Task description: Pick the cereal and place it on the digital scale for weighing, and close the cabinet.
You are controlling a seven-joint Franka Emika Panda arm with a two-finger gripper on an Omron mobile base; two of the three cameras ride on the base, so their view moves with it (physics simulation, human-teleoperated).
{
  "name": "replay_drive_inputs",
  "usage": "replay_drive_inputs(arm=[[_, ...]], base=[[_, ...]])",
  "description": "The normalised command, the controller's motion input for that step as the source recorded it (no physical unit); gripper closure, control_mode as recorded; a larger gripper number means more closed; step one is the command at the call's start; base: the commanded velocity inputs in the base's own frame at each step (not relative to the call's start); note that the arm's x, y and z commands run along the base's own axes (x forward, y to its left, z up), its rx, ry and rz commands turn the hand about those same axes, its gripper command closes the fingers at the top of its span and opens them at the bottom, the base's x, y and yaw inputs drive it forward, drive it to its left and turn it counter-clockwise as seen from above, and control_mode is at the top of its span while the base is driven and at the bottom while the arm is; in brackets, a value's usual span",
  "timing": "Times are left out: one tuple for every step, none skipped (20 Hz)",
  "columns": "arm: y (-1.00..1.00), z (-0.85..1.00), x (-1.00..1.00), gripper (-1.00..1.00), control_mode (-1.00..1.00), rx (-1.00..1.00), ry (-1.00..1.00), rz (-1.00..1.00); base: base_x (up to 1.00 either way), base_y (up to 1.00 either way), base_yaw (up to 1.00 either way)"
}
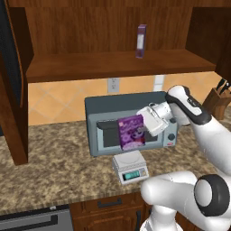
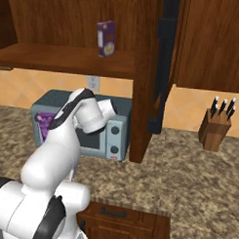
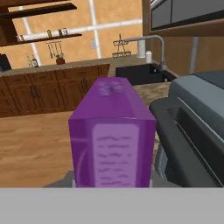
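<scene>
My gripper is shut on the cereal, a purple-magenta box with a cartoon front, held upright in the air before the toaster oven's door. The box hangs just above the digital scale, which sits on the counter with its greenish display facing forward. In the hand view the cereal stands close up between the fingertips. A sliver of the cereal shows past the arm in the right base view. The cabinet stands open, with its doors swung out on both sides.
A narrow purple box with a white stripe stands on the cabinet shelf. The grey toaster oven sits right behind the scale. A knife block stands on the counter to the right.
</scene>
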Motion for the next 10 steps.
replay_drive_inputs(arm=[[0.0, -0.61, 0.28, 1.0, -1.0, 0.0, 0.04, 0.0], [0.0, -0.55, 0.14, 1.0, -1.0, 0.0, 0.04, 0.0], [0.0, -0.4, 0.13, 1.0, -1.0, 0.0, 0.0, 0.01], [0.0, -0.44, 0.16, 1.0, -1.0, 0.0, 0.0, 0.01], [0.0, -0.57, 0.29, 1.0, -1.0, 0.0, 0.0, 0.0], [0.0, -0.76, 0.34, 1.0, -1.0, 0.0, -0.03, 0.0], [0.0, -0.84, 0.34, 1.0, -1.0, 0.0, -0.06, 0.0], [0.0, -0.81, 0.21, 1.0, -1.0, 0.0, -0.07, 0.0], [0.0, -0.84, 0.14, 1.0, -1.0, 0.0, -0.01, 0.0], [0.0, -0.81, 0.09, 1.0, -1.0, 0.0, 0.0, 0.0]], base=[[0.0, 0.0, 0.0], [0.0, 0.0, 0.0], [0.0, 0.0, 0.0], [0.0, 0.0, 0.0], [0.0, 0.0, 0.0], [0.0, 0.0, 0.0], [0.0, 0.0, 0.0], [0.0, 0.0, 0.0], [0.0, 0.0, 0.0], [0.0, 0.0, 0.0]])
